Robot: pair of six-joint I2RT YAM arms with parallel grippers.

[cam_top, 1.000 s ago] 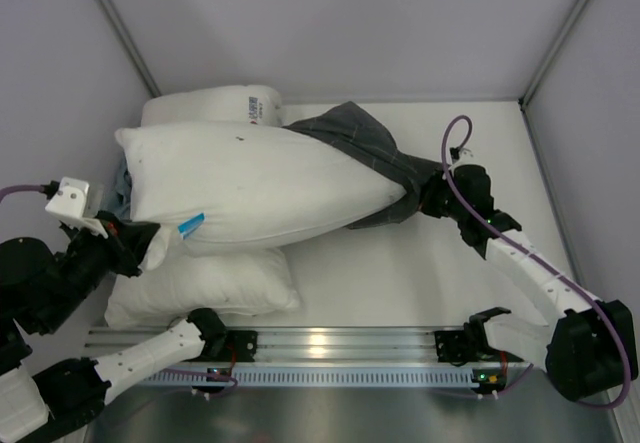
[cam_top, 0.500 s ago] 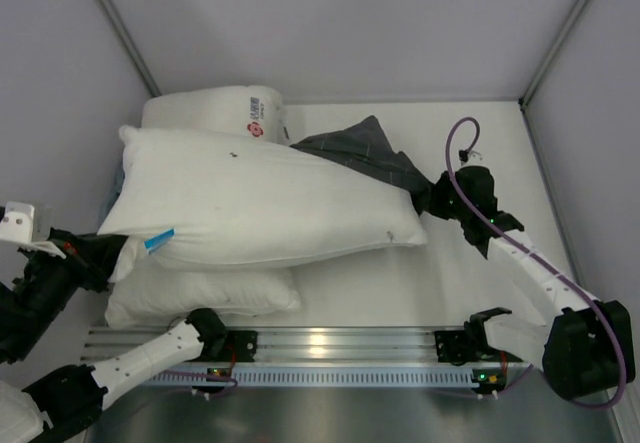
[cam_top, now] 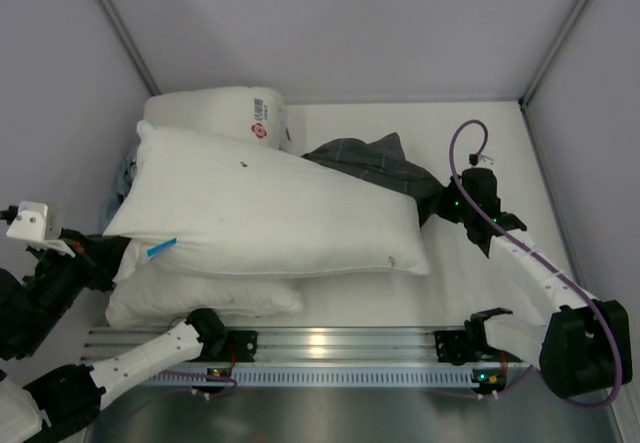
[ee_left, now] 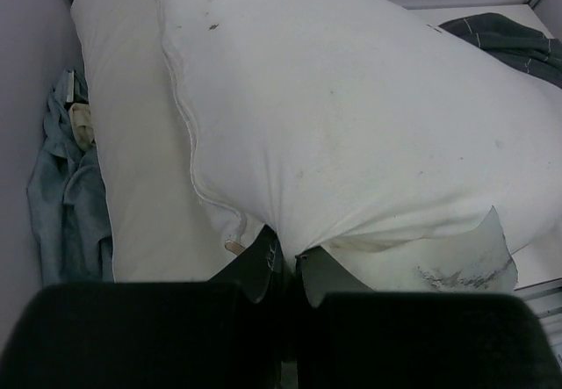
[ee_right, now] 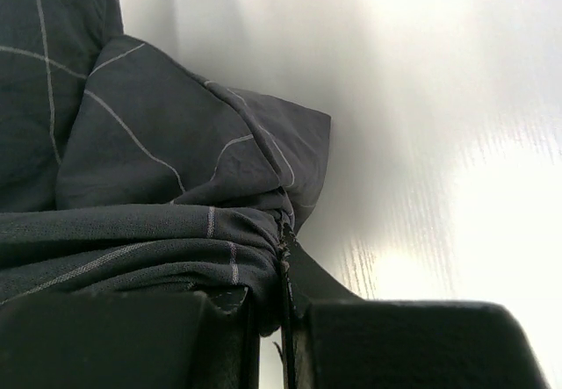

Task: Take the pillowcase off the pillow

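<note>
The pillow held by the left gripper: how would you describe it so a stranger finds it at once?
On the left half of the table lie two white pillows. The pillow is the top one, lying across the other, one corner pinched in the left gripper. Unlike the other pillow, it has no red logo.

The pillowcase (cam_top: 375, 163) is dark grey-blue with thin pale windowpane checks. The pillow (cam_top: 280, 213) is plain white; the other pillow (cam_top: 215, 111) is white with a red logo. My right hand (ee_right: 283, 253) is black.
</note>
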